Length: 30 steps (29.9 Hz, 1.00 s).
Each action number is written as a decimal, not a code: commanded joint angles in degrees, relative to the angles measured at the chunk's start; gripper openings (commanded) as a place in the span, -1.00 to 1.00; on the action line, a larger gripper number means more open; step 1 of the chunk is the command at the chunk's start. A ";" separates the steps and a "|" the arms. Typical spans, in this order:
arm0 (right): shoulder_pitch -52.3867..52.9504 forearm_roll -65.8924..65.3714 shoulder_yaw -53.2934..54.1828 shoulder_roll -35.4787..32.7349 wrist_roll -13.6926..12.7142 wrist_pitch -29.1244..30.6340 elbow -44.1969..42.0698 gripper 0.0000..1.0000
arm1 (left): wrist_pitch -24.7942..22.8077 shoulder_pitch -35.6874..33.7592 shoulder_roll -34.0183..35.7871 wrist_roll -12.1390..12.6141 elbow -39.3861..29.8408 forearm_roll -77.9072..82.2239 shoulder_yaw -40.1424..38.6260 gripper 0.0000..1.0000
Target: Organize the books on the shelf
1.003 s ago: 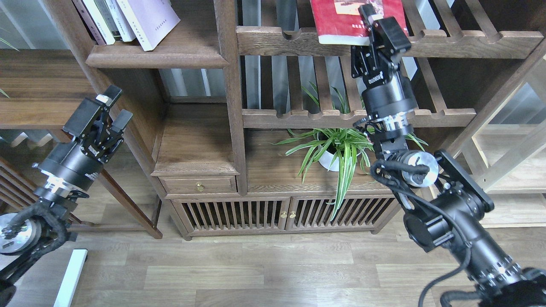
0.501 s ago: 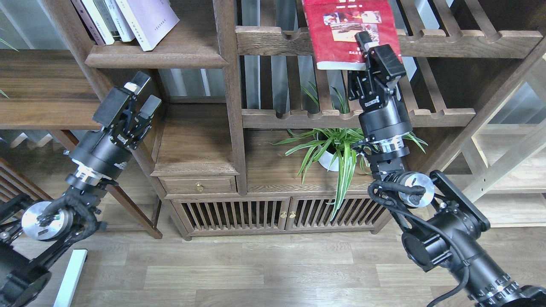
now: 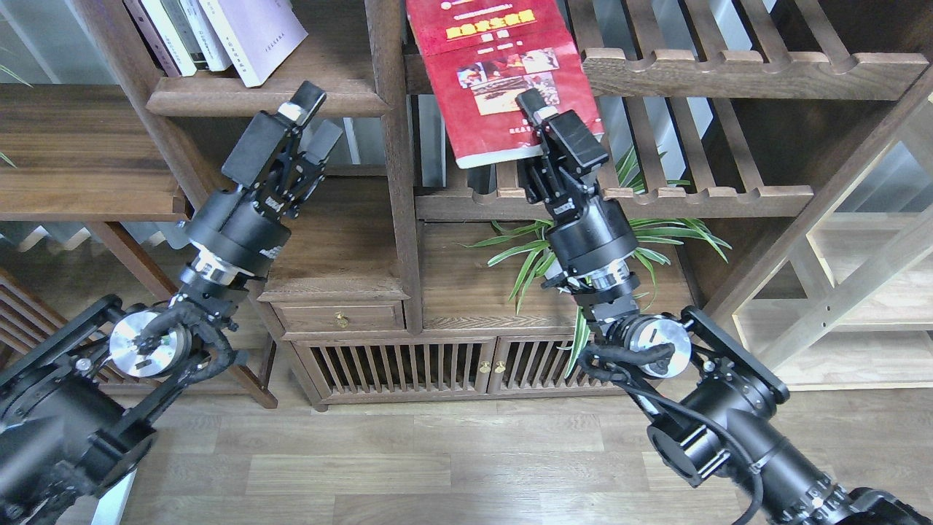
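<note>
A red book (image 3: 496, 80) with small photos on its cover hangs in the air in front of the bookcase's slatted shelves, tilted. My right gripper (image 3: 552, 124) is shut on its lower right corner. Several books lean on the solid dark-brown shelf (image 3: 270, 96) at the upper left, among them a pale lavender-white one (image 3: 255, 33) and a white one (image 3: 191, 33) beside it. My left gripper (image 3: 310, 120) stands open just below that shelf's front edge, nothing between its fingers.
Slatted shelves with notched rails (image 3: 729, 69) fill the bookcase's right half. A potted spider plant (image 3: 583, 251) sits on the cabinet top behind my right arm. A drawer (image 3: 339, 317) and slatted doors (image 3: 481, 364) lie below, wood floor in front.
My right gripper has pulled the red book off the slatted shelf and carried it down and to the left. My left arm has risen up and to the right toward the solid shelf.
</note>
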 commanded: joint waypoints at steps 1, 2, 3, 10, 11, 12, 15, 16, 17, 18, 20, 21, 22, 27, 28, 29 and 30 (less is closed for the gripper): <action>-0.16 -1.16 -1.05 0.19 -0.10 0.00 0.01 -0.95 | 0.00 -1.90 -2.38 0.00 0.84 0.47 0.28 0.96; -0.17 -1.16 -1.14 -0.08 -0.10 0.00 0.01 -0.95 | 0.00 -2.25 -2.82 0.00 0.84 0.65 0.28 0.96; -0.34 -1.16 -1.14 -0.25 -0.10 0.00 0.01 -0.95 | 0.00 -2.51 -3.35 0.00 0.84 1.00 0.28 0.96; -1.66 -1.16 -0.79 -3.32 -0.02 0.00 0.10 -0.97 | 0.00 -3.04 -4.58 0.53 1.01 1.88 0.28 0.96; -1.83 -1.16 -0.79 -4.29 -0.02 0.00 0.10 -0.98 | 0.00 -3.13 -4.58 0.62 1.45 1.88 0.28 0.96; -2.10 -1.16 -0.52 -5.00 0.07 0.00 0.10 -0.99 | 0.00 -3.31 -4.67 0.62 1.80 1.88 0.28 0.96; -3.41 -1.07 -0.26 -7.02 0.33 0.00 0.36 -1.00 | 0.00 -4.10 -4.67 0.62 3.12 1.79 0.28 0.96; -3.68 -1.07 -0.17 -7.63 0.42 0.00 0.36 -1.00 | 0.00 -4.27 -4.67 0.62 3.38 1.79 0.28 0.96; -4.03 -1.07 0.18 -8.16 0.42 0.00 0.36 -1.00 | 0.00 -4.62 -4.67 0.62 3.73 1.88 0.28 0.96; -4.29 -1.07 0.27 -8.34 0.51 0.00 0.36 -1.00 | 0.00 -4.89 -4.67 0.62 4.00 1.88 0.28 0.96; -4.38 -1.07 0.36 -8.34 0.51 0.00 0.36 -1.00 | 0.00 -5.68 -4.67 0.62 5.14 1.88 0.28 0.96; -4.38 -1.07 0.36 -8.26 0.60 0.00 0.36 -1.00 | 0.00 -6.12 -4.84 0.62 5.84 1.88 0.28 0.96; -4.38 -1.07 0.44 -8.08 0.60 0.00 0.45 -1.00 | 0.00 -6.82 -5.54 0.62 6.72 1.88 0.37 0.96; -4.21 -1.07 0.62 -8.86 0.60 0.00 0.36 -1.00 | 0.00 -9.89 -10.90 0.62 12.51 2.93 0.46 0.96; -4.38 -1.07 0.71 -9.39 0.60 0.00 0.36 -1.00 | 0.00 -10.33 -11.69 0.62 13.83 2.93 0.46 0.96; -4.47 -1.07 0.88 -9.92 0.60 0.00 0.36 -1.00 | 0.00 -10.77 -12.31 0.70 14.97 2.93 0.46 0.96; -4.47 -1.07 1.06 -10.19 0.60 0.00 0.36 -1.00 | 0.00 -11.30 -13.27 0.71 16.38 3.02 0.54 0.96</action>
